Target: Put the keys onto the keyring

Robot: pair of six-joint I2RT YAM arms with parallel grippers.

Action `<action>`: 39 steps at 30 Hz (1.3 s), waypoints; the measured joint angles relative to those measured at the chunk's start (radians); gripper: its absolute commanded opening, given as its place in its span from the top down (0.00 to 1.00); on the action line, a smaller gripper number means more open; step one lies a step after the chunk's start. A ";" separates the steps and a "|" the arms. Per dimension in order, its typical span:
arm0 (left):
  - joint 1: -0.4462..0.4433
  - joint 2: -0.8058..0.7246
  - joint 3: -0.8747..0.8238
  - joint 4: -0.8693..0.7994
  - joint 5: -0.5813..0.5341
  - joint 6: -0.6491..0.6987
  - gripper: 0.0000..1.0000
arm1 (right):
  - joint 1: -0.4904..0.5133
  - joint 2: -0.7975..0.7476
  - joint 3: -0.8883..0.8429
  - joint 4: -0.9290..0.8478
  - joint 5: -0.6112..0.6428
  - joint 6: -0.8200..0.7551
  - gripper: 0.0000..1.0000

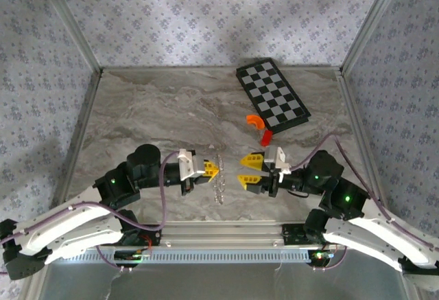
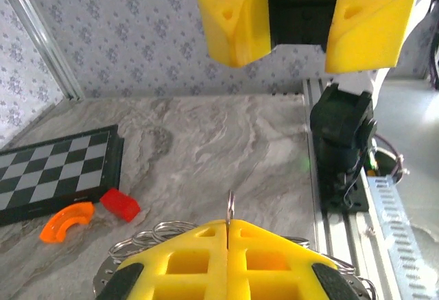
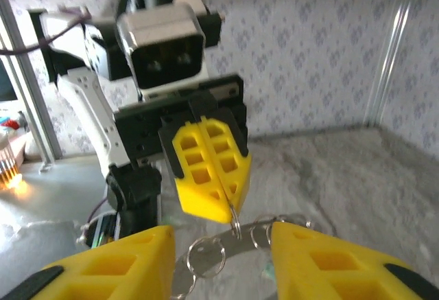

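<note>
The left gripper [image 1: 214, 169], jaws shut, pinches one thin loop of the keyring [image 1: 219, 182] at lower centre of the top view. The right gripper [image 1: 240, 168] faces it with jaws wide and empty, so a handover looks barely begun: next it must take the keyring. The grey marbled table [image 1: 151, 108] sits between patterned walls, with a checkerboard [image 1: 273, 95] at upper right.

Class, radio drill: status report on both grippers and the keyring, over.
Left gripper shut on keyring. Right gripper open, facing it. Red block and orange piece well aside, by chessboard.
</note>
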 measured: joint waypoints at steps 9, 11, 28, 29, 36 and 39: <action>-0.110 0.039 0.049 -0.155 -0.121 0.097 1.00 | 0.136 0.120 0.096 -0.226 0.120 -0.121 0.58; -0.125 0.039 0.053 -0.179 -0.137 0.104 1.00 | 0.147 0.122 0.096 -0.250 0.135 -0.140 0.59; -0.177 0.097 0.142 -0.295 -0.183 0.149 1.00 | 0.192 0.154 0.077 -0.236 0.177 -0.183 0.66; -0.178 0.100 0.142 -0.296 -0.183 0.149 1.00 | 0.195 0.156 0.073 -0.230 0.179 -0.185 0.66; -0.184 0.112 0.142 -0.306 -0.183 0.149 1.00 | 0.218 0.171 0.060 -0.195 0.209 -0.194 0.70; -0.186 0.112 0.145 -0.307 -0.183 0.149 1.00 | 0.224 0.181 0.060 -0.188 0.219 -0.199 0.71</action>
